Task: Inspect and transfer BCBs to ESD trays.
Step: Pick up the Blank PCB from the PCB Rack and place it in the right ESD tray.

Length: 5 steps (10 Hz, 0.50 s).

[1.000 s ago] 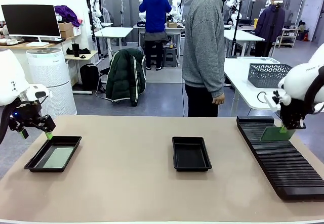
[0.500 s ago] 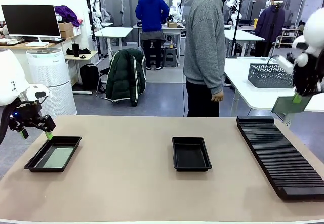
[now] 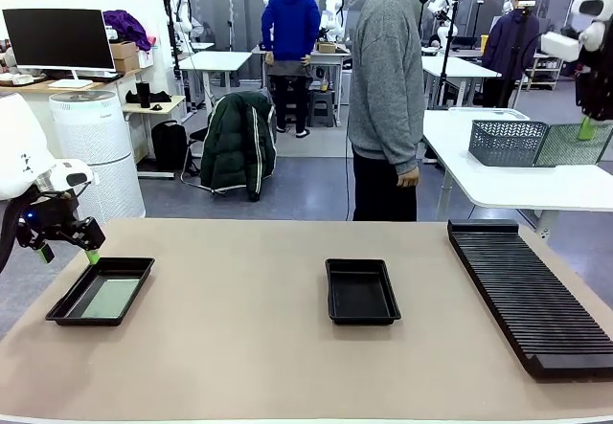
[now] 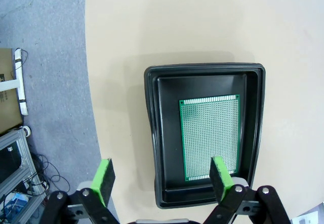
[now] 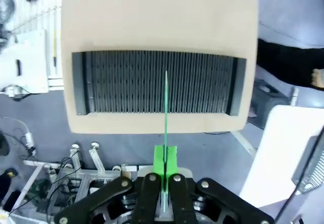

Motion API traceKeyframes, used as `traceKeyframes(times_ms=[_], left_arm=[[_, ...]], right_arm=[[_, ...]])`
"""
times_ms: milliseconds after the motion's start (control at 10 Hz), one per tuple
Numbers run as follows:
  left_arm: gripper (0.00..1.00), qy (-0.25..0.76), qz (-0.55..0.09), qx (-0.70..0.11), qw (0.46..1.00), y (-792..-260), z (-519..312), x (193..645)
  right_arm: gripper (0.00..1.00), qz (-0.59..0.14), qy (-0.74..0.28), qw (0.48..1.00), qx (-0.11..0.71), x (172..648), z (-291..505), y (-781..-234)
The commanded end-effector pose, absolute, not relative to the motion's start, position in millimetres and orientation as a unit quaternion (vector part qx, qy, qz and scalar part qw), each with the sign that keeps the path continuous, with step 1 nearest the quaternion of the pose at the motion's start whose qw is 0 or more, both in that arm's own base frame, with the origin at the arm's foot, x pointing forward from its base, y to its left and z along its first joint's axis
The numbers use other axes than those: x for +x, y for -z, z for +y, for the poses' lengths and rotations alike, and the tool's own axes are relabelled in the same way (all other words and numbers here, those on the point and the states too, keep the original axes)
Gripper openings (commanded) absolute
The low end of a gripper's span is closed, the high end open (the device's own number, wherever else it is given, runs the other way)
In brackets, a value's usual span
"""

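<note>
One black ESD tray (image 3: 73,299) sits at the table's left with a green BCB (image 3: 107,298) lying flat inside. My left gripper (image 3: 69,254) hovers open just above that tray's left end. From the left wrist, the tray (image 4: 152,133) and its BCB (image 4: 209,135) lie below my open left gripper (image 4: 162,179). A second ESD tray (image 3: 361,291) lies bare-floored at mid-table. High at the right edge, my right gripper (image 3: 586,129) is shut on another BCB (image 3: 573,146), held well above the table. In the right wrist view that BCB (image 5: 165,113) shows edge-on in my shut right gripper (image 5: 165,161).
A long black slotted rack (image 3: 532,295) runs along the table's right side, seen far below the right wrist as rack (image 5: 126,82). A person (image 3: 388,89) stands at the far edge, hands down. A grey mesh basket (image 3: 506,142) sits on a white table behind.
My right gripper has lifted the BCB from the rack's far end up to the top right. The left arm has not moved.
</note>
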State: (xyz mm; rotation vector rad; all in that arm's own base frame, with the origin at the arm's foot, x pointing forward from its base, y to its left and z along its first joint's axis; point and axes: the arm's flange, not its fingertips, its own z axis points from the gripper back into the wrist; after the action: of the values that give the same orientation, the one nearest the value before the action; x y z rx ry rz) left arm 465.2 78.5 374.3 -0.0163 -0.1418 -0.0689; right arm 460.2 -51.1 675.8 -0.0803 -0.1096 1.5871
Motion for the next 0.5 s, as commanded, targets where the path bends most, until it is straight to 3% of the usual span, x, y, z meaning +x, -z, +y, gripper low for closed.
traceKeyframes(times_ms=[0, 400], left_arm=[[1.0, 0.034, -0.072, -0.009, 0.997, -374, 79, 465], [1.0, 0.034, -0.072, -0.009, 0.997, -374, 79, 465]], right_arm=[[0.02, -0.034, -0.702, 0.711, -0.028, 471, -53, -705], [0.02, -0.039, -0.7, 0.713, -0.022, 465, -58, -744]])
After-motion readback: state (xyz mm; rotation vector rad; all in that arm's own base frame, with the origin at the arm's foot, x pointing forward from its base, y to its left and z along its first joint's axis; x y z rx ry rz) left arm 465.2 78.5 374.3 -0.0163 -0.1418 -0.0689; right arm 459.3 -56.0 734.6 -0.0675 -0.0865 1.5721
